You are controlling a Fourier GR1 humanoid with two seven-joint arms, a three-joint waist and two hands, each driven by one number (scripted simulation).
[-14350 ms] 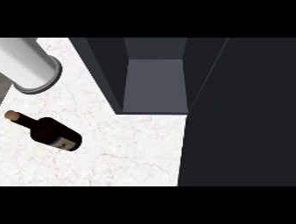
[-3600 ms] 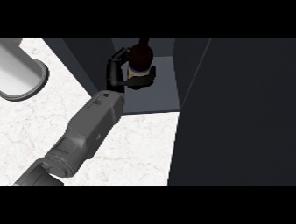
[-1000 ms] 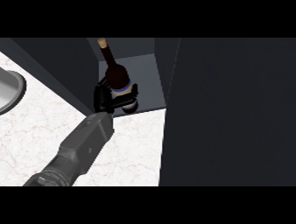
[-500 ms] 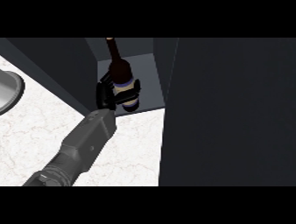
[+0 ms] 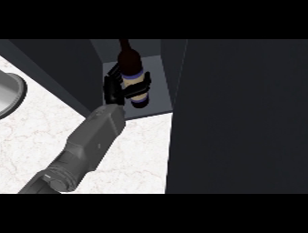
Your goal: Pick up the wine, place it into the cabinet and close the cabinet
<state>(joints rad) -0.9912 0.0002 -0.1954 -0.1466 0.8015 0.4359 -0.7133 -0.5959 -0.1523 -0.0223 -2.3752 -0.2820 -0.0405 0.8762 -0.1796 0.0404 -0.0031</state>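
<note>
We are placing: our left hand point(image 5: 116, 89), curled round the wine point(image 5: 128, 61), holds it inside the cabinet point(image 5: 159, 77); next, we set down, release, withdraw.

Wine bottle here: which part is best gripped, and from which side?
On the wine bottle, take the wide labelled body, from the open front of the cabinet, as the left hand grips it now: the neck is thin, and walls flank both sides.
</note>
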